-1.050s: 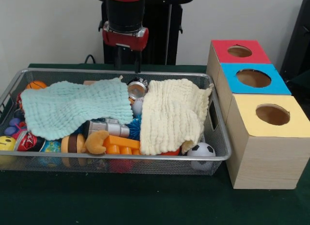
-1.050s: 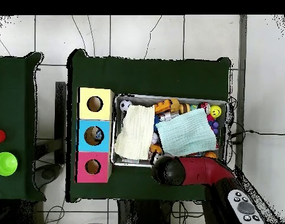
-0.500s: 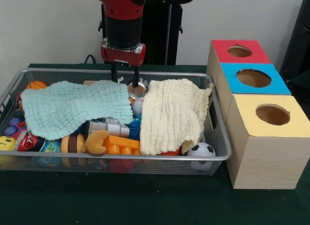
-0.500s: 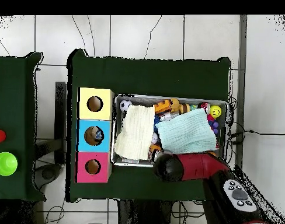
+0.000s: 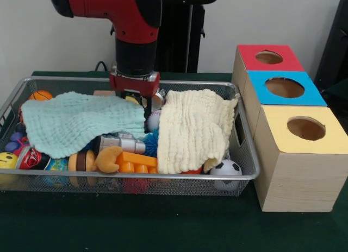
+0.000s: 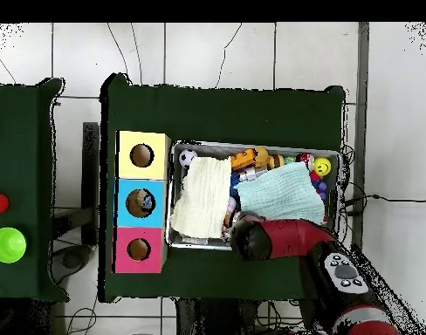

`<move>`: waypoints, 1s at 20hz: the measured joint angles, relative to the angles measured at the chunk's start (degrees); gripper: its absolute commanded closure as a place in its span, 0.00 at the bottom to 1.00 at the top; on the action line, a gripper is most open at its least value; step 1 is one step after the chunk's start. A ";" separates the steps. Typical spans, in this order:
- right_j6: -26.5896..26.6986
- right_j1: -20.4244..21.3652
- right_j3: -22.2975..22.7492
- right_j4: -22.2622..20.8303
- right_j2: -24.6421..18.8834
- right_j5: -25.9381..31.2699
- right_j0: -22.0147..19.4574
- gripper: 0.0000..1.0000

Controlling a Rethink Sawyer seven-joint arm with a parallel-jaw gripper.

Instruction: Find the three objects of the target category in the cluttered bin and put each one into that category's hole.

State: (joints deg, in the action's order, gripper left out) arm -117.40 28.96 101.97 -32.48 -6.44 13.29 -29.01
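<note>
A wire mesh bin (image 5: 163, 176) holds a jumble of toys under a mint cloth (image 5: 81, 121) and a cream cloth (image 5: 193, 127). My gripper (image 5: 136, 103) is down inside the bin at the mint cloth's back right corner. It is open, and its fingertips sink behind the cloth's edge, next to a metal can (image 5: 158, 99) and a small baseball (image 5: 154, 120). Seen from overhead, the red arm (image 6: 282, 240) covers the gripper at the bin's rim (image 6: 251, 146). A soccer ball (image 5: 225, 168), orange blocks (image 5: 136, 162) and a yellow smiley ball (image 5: 7, 160) lie uncovered.
To the right of the bin stand three boxes with round holes on top: red (image 5: 247, 56), blue (image 5: 261, 92) and yellow (image 5: 283, 119). A small basketball (image 5: 41, 95) sits in the bin's back left corner. A side table in the overhead view holds a green cup (image 6: 9, 245).
The arm has swung over the bin and the gripper has dropped from above the back rim down to the mint cloth's edge, now hiding part of the metal can.
</note>
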 measured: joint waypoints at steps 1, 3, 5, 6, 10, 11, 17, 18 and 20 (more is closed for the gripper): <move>0.00 -0.76 -0.49 0.00 0.41 -0.38 0.34 0.00; 0.00 -3.41 -1.91 0.00 1.52 -1.23 1.25 0.00; 0.00 -5.10 -2.86 0.22 2.08 -2.12 1.91 1.00; 0.00 -5.08 -2.86 0.21 2.08 -2.19 2.00 1.00; 0.00 -5.10 -3.10 0.20 2.27 -2.36 2.43 1.00; 0.00 -5.13 -3.15 0.20 2.34 -2.36 2.44 1.00; 0.00 -5.13 -3.16 0.20 2.36 -2.36 2.45 1.00; 0.00 -5.13 -3.16 0.20 2.36 -2.36 2.45 1.00; 0.00 -5.13 -3.16 0.20 2.36 -2.36 2.45 1.00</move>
State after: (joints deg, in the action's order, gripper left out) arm -117.40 23.83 98.81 -32.28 -4.09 10.93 -26.56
